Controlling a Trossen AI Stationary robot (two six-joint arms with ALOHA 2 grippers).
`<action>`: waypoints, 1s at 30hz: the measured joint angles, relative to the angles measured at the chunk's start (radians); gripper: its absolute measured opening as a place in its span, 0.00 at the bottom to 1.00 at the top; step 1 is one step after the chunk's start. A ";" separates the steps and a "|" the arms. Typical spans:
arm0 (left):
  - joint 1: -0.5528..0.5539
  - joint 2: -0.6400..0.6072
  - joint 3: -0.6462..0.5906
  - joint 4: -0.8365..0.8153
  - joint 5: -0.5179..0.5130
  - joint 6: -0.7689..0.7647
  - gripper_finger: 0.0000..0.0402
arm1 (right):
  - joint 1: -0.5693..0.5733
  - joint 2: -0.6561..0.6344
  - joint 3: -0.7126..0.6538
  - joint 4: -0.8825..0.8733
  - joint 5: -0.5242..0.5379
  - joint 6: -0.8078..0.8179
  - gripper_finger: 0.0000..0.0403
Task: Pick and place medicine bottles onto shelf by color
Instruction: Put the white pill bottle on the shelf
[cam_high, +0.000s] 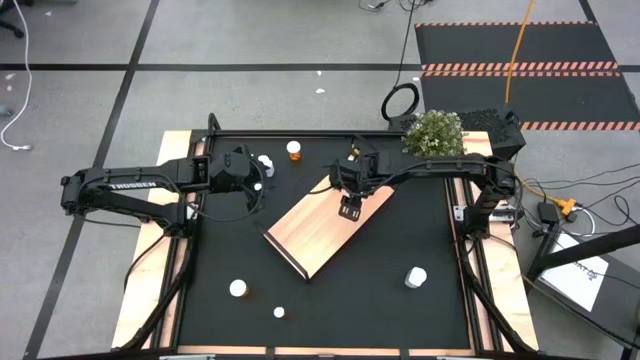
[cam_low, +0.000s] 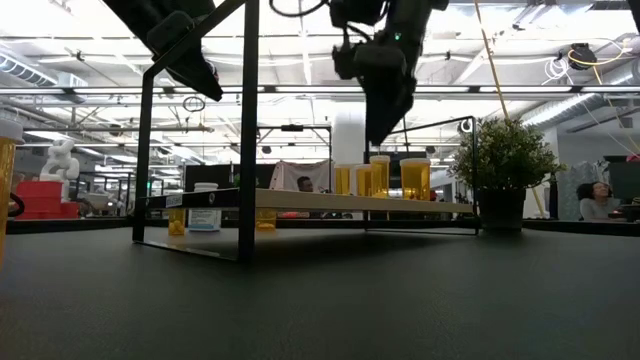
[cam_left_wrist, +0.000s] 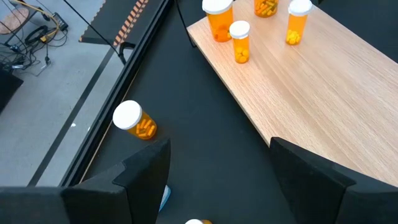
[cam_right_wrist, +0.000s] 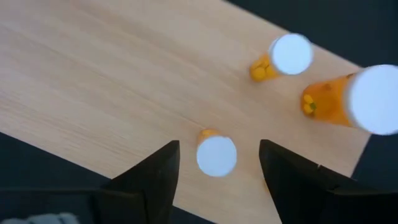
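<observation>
Right pincer (cam_right_wrist: 217, 163) hangs over the shelf's (cam_high: 320, 235) far end, jaws spread around an orange bottle (cam_right_wrist: 216, 154) standing free, so a release; next it must lift clear. Left pincer (cam_left_wrist: 217, 165) waits open at far left by another orange bottle (cam_left_wrist: 135, 120); white bottles (cam_high: 415, 276) sit near.

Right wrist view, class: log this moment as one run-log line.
right gripper: open above small white-capped orange bottle | bottle: upright on light-wood shelf board, unheld | left gripper: open, over black mat
</observation>
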 joint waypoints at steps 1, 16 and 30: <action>0.000 0.000 0.000 0.000 0.000 0.000 0.68 | 0.002 -0.014 0.000 0.000 0.000 0.007 0.54; 0.021 0.014 0.054 -0.081 -0.011 -0.078 0.68 | 0.335 -0.249 0.000 -0.083 0.445 0.125 0.53; 0.269 0.374 0.397 -0.478 0.049 -0.318 0.68 | 0.425 -0.272 -0.117 -0.150 0.651 0.124 0.53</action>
